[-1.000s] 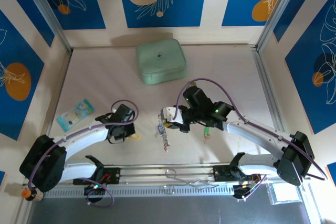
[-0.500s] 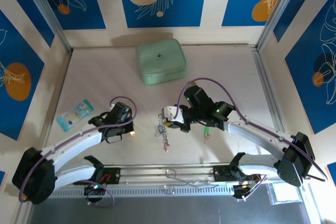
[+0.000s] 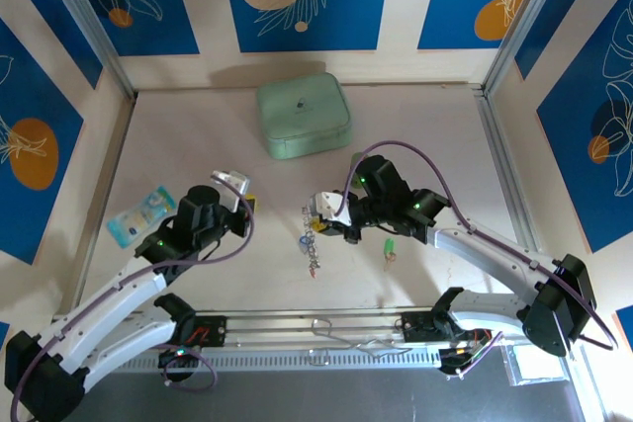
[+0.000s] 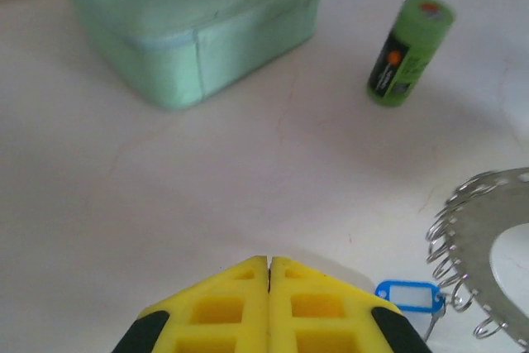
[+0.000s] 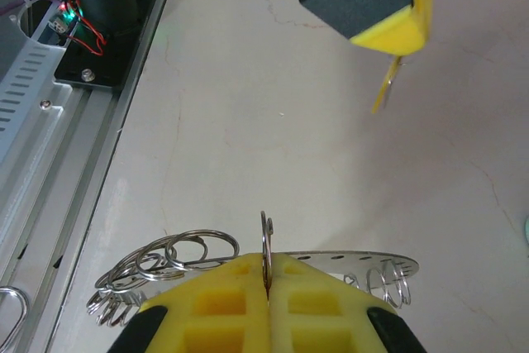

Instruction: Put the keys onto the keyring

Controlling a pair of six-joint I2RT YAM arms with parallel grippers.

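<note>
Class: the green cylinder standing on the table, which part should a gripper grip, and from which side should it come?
Grip the green cylinder across the middle of its round wall, coming down from above. It appears to stand upright, apart from the mint-green case, so both sides are free to pinch.

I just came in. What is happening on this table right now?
The right gripper is shut on a wire loop of the keyring, near the middle of the table; a blue key is already on it. The left gripper is shut on what looks like the yellow key and holds it above the table, apart from the keyring.
</note>
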